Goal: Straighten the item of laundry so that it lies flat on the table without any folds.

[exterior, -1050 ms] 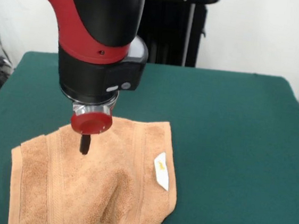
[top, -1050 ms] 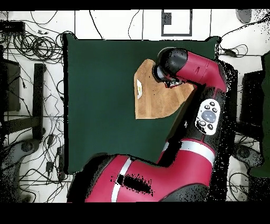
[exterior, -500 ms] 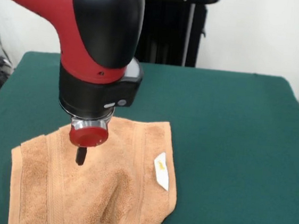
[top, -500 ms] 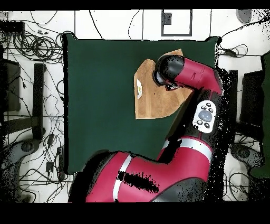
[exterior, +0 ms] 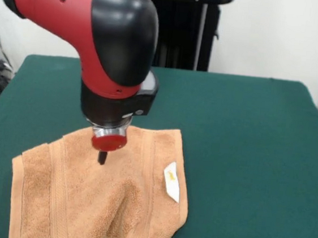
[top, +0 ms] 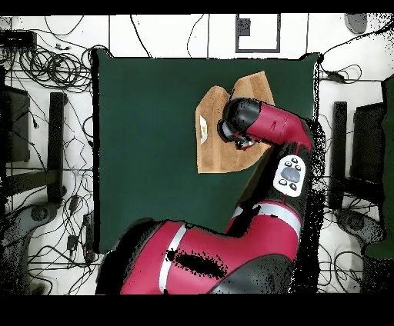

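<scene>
There is one towel on one green table. The towel is orange-tan and it sits near the front left part of the table in the front view. It is not flat. It has a big fold down the middle, and its lower edge is bunched up. One small white label sticks out at its right edge.

My one gripper points down over the upper part of the towel. I see only one dark tip under my red disc, so I cannot tell if my gripper is spread or pressed together.
</scene>
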Action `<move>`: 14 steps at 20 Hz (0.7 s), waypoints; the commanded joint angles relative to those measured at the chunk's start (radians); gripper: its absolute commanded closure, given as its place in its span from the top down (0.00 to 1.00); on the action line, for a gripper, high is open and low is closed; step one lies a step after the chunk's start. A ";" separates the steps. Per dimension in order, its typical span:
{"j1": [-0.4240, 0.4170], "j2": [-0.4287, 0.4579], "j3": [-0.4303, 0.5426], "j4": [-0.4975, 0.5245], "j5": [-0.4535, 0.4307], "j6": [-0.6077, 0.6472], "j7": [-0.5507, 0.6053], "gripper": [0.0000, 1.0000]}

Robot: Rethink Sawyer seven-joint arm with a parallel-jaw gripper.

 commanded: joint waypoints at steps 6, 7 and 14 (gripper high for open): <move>0.010 0.091 0.086 0.018 -0.023 -0.105 0.056 1.00; 0.001 0.099 0.095 0.016 -0.021 -0.117 0.046 1.00; -0.001 0.090 0.115 0.049 0.001 -0.152 0.055 1.00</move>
